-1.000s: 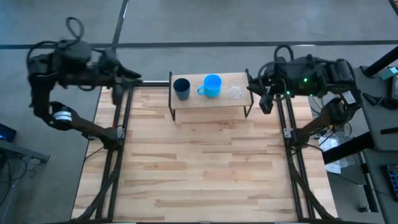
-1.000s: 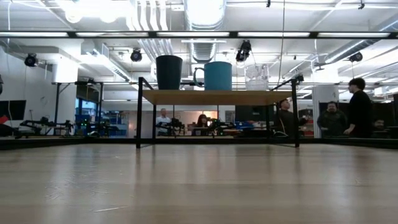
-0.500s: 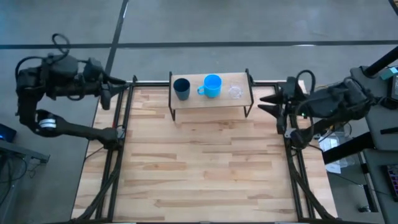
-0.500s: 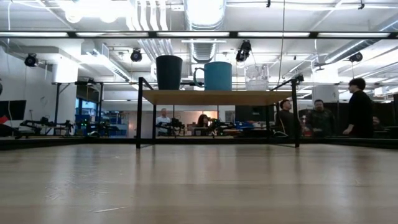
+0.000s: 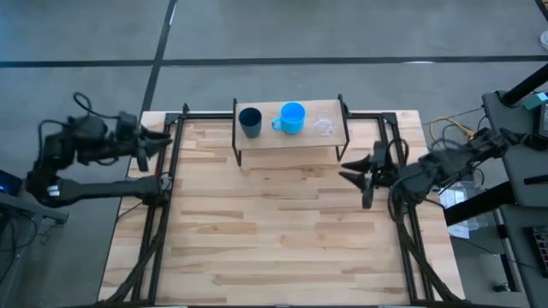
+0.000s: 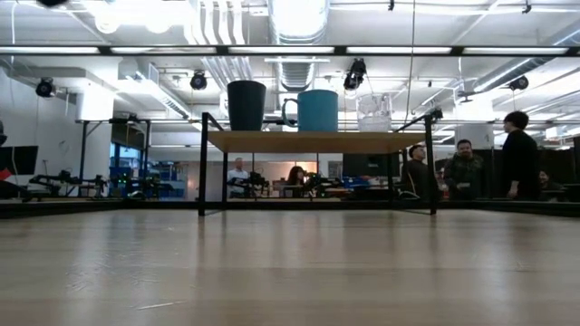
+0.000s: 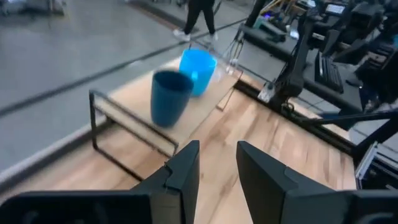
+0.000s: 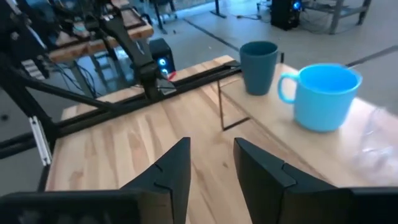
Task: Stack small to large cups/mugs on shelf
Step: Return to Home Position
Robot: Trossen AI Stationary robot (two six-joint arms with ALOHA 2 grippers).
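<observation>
Left hand hangs over the left edge of the desk, empty, fingers narrowly parted. Well to its right stands the shelf, carrying three vessels in a row, none touching: navy cup nearest that hand, blue mug central, clear glass nearest the right hand. Right hand hovers near the shelf's right end, empty, fingers parted.

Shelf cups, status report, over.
Left pincer open, empty, at table left edge. Right pincer open, empty, off shelf right end. Navy cup, blue mug, clear glass upright in a row on shelf. Nothing in the way.
</observation>
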